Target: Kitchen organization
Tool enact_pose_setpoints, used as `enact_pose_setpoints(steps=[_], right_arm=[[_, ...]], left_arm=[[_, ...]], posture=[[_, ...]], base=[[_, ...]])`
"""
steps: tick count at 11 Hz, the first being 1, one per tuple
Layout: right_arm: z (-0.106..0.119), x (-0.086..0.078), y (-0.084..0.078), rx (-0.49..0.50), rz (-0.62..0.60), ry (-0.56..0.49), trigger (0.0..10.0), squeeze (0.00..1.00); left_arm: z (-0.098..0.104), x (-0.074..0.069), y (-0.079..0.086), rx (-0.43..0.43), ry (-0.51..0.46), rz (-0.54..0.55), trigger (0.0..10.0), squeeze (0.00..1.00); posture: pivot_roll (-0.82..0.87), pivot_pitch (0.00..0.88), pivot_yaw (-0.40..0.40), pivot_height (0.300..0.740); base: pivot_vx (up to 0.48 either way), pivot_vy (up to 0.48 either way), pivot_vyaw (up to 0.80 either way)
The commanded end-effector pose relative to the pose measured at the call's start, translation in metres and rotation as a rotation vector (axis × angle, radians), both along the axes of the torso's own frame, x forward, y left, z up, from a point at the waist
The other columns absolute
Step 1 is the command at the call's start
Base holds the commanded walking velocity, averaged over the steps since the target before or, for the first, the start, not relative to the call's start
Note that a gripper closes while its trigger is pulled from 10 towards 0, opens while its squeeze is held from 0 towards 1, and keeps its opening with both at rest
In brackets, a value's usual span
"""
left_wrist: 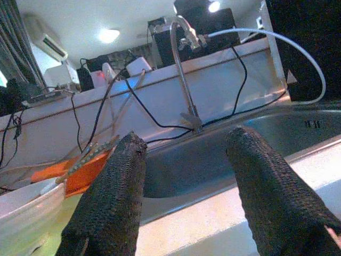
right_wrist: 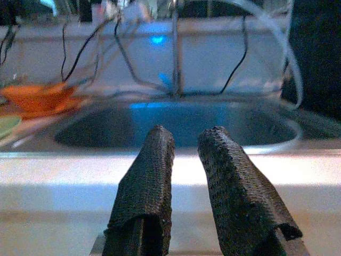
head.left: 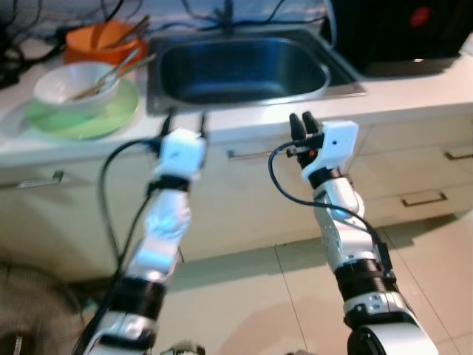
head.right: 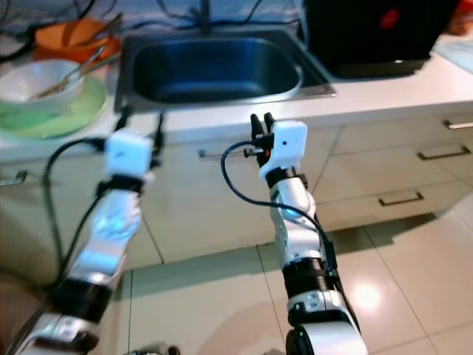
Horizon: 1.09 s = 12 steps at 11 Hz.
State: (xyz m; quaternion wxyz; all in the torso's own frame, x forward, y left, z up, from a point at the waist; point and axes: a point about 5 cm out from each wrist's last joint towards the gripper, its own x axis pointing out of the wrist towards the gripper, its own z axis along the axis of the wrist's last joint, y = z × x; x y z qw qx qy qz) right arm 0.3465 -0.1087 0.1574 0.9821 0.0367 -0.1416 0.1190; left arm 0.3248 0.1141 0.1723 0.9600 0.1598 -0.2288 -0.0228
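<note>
A white bowl point(head.left: 74, 85) with utensils in it sits on a green plate point(head.left: 111, 118) at the counter's left. Behind it is an orange bowl point(head.left: 96, 41) holding more utensils. The steel sink point(head.left: 222, 74) lies in the middle of the counter, with its faucet point(left_wrist: 184, 69) at the back. My left gripper point(head.left: 186, 117) is open and empty at the counter's front edge, just right of the plate. My right gripper point(head.left: 302, 122) is slightly open with nothing in it, raised before the sink's front right corner. Both point toward the sink point(right_wrist: 176, 125).
A black appliance point(head.left: 399, 29) stands on the counter right of the sink. Cables run along the back wall. White cabinet drawers with metal handles point(head.left: 423, 198) are below the counter, and a tiled floor point(head.left: 244, 296) is underfoot.
</note>
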Motion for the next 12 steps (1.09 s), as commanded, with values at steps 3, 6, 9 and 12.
enact_pose_setpoints(steps=[3,6,9,12], right_arm=[[0.007,0.004,-0.006,-0.005,-0.028,-0.005,10.0,0.00],[0.006,0.006,-0.009,0.006,-0.040,0.016,10.0,0.00],[0.006,0.008,-0.012,0.008,-0.057,0.024,10.0,0.00],[0.010,0.008,-0.010,-0.015,-0.055,0.004,10.0,0.00]], left_arm=[[-0.003,0.001,-0.015,0.034,0.018,-0.035,10.0,0.00],[-0.004,0.003,-0.012,0.040,0.033,-0.017,10.0,0.00],[-0.005,0.003,-0.009,0.042,0.042,-0.006,10.0,0.00],[-0.004,0.004,-0.006,0.026,0.043,0.016,10.0,0.00]], posture=[[0.02,0.034,0.012,0.740],[0.03,0.048,0.015,0.740],[0.03,0.053,0.017,0.740],[0.03,0.057,0.017,0.740]], base=[[0.000,0.000,0.49],[0.000,0.000,0.00],[0.355,0.000,0.00],[0.385,0.000,0.38]])
